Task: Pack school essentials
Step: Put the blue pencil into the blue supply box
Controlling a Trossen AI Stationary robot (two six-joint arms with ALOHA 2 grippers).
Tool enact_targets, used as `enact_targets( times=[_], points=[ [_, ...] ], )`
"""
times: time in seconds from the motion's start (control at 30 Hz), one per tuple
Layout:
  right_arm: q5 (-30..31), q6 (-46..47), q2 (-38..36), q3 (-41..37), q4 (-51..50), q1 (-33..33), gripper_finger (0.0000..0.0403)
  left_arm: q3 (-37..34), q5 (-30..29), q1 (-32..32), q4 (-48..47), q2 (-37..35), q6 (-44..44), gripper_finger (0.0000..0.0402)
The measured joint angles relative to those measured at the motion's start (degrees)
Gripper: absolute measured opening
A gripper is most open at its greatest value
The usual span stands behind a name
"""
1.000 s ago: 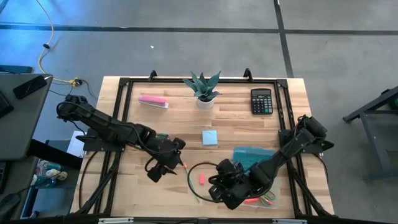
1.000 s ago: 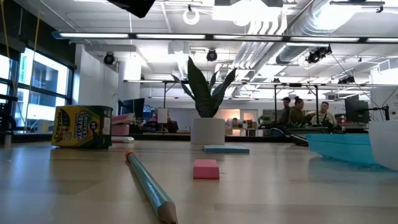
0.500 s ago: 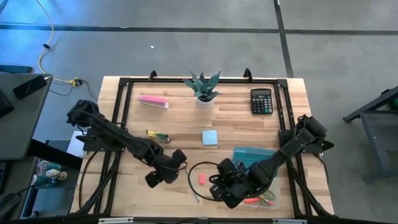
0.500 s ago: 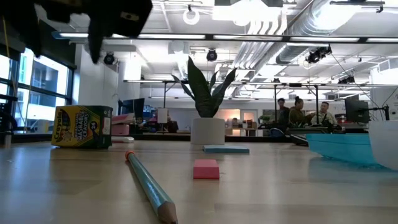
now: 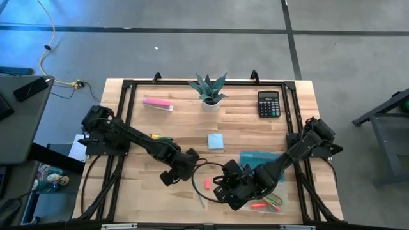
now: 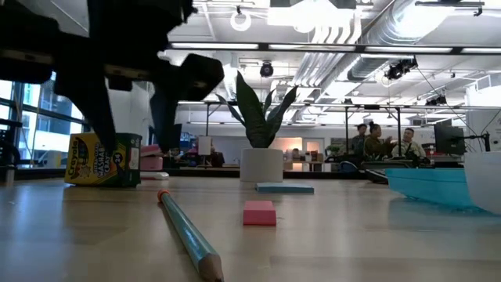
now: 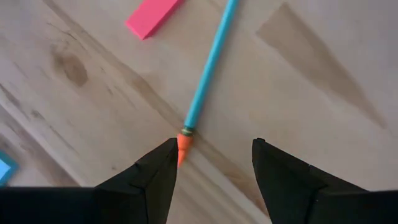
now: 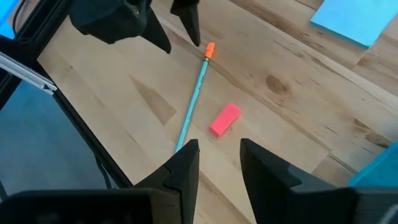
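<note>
Teal pencil [image 7: 210, 65] lies near the table's [image 5: 255, 131] front edge; the left gripper [image 7: 214, 163] hangs open over its orange end, right gripper [image 8: 217, 162] part-open, empty, nearby.

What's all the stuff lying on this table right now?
Pencil: one, teal with an orange eraser end, front of table, left of middle.
Eraser: one, pink, beside the pencil.
Notepad: one, light blue, table centre.
Pouch: one, teal, front right.
Scissors: one, green handles, front right edge.
Pens: orange-red, beside the scissors; count unclear.
Crayon box: one, yellow and green, left side.
Pink bar: one, back left.
Potted plant: one, green in a white pot, back centre.
Calculator: one, black, back right.
Left claw: open over the pencil's eraser end.
Right claw: hanging above the pencil and eraser, holding nothing.
</note>
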Motion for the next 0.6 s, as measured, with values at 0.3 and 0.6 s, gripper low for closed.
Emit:
enact_targets(
  times=[0.3, 0.6],
  points=[
    [0.03, 0.0, 0.0, 0.0, -0.02, -1.13, 0.0108, 0.02, 0.15, 2.84, 2.01, 3.69, 6.03, 0.0193],
    [0.1, -0.02, 0.0, 0.0, -0.89, -1.89, 0.0108, 0.07, 3.39, 5.27, 4.3, 7.72, 6.56, 0.0193]
  ],
)
